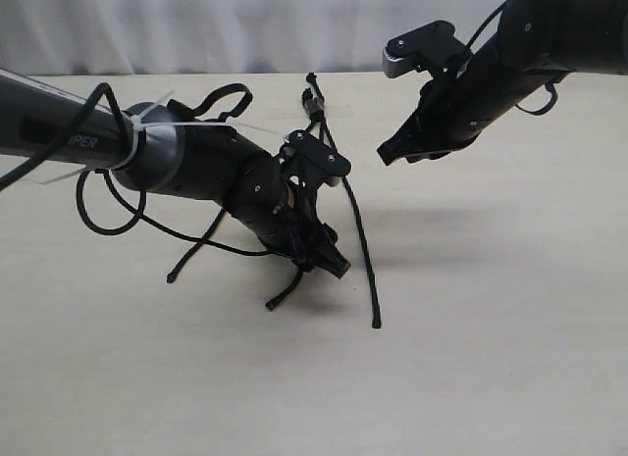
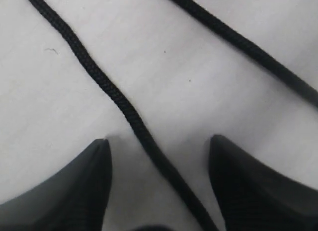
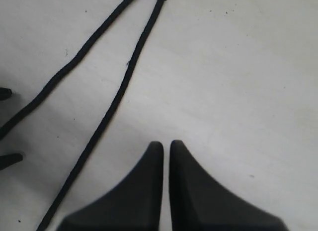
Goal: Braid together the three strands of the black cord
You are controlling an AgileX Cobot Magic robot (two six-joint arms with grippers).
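One strand (image 2: pixel 107 87) of the black cord (image 1: pixel 312 101) — knotted near the bench's (image 1: pixel 491 329) far edge — lies between the spread left jaws, the right jaws hover closed and empty, and the left arm (image 1: pixel 59 132) reads "PER".

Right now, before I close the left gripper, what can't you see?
- Exterior view: the left gripper and arm hide two strands' middles; crossings there unseen.
- Left wrist view: edges cut the strand between the open fingers; which one, unclear.
- Right wrist view: the cord's bound end lies out of frame.
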